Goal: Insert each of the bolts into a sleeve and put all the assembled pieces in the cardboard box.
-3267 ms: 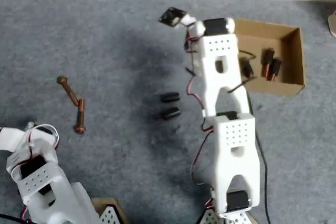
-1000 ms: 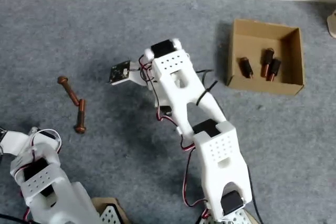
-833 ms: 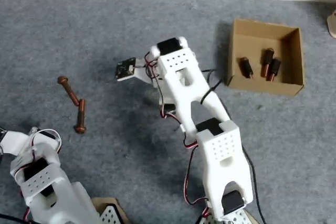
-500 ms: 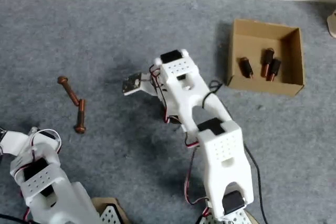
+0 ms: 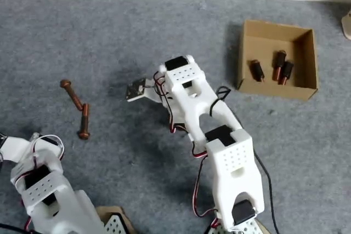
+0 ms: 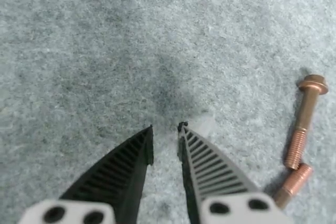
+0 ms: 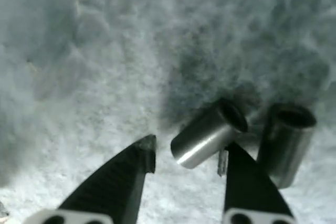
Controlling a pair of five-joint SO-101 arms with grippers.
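Observation:
Two dark metal sleeves lie side by side on the grey carpet. My right gripper is open, its fingers astride the nearer sleeve; the other sleeve lies just outside one finger. In the high view the right arm hangs over that spot at the table's middle. Two copper bolts lie at the left, end to end in a bent line. My left gripper is open by a narrow gap above bare carpet, with the bolts off to one side.
The cardboard box stands at the back right and holds three assembled pieces. The left arm sits at the front left corner. Cables trail along the right arm.
The right arm swung from the box back to the table's middle and came down over the two sleeves, which it now covers in the high view. The left arm kept still.

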